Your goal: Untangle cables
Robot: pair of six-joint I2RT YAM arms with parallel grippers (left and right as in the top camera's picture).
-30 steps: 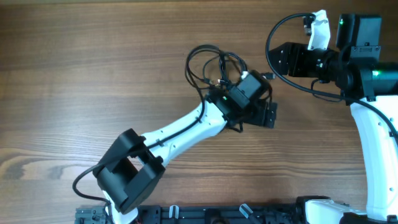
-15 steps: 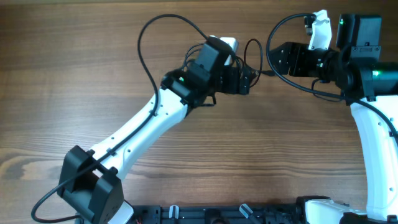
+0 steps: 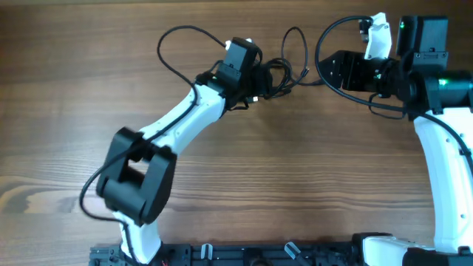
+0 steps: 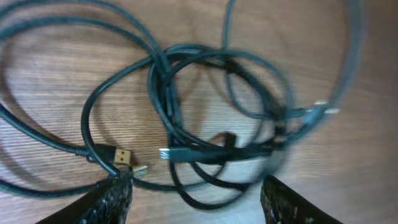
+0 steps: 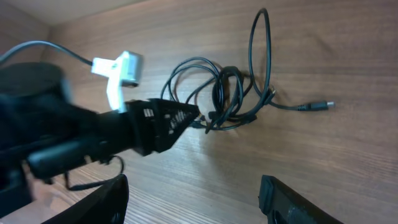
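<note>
The cables are a knotted bundle of thin black loops on the wooden table, with one tall loop rising behind and a plug end trailing right. My left gripper is open at the bundle's left edge. In the left wrist view the cables fill the frame, and one low loop lies between the open fingers; a gold USB plug lies by the left finger. My right gripper is open and empty just right of the bundle. The right wrist view shows the cables ahead of its fingers.
The left arm's own thicker wire arcs over the table at the upper left. The left arm's base stands at the front left, the right arm's white link along the right edge. The left gripper also shows in the right wrist view.
My left arm has swung up and to the left, from the table's middle to the bundle's left side. The cable loops are still in about the same place. The right arm has not moved.
</note>
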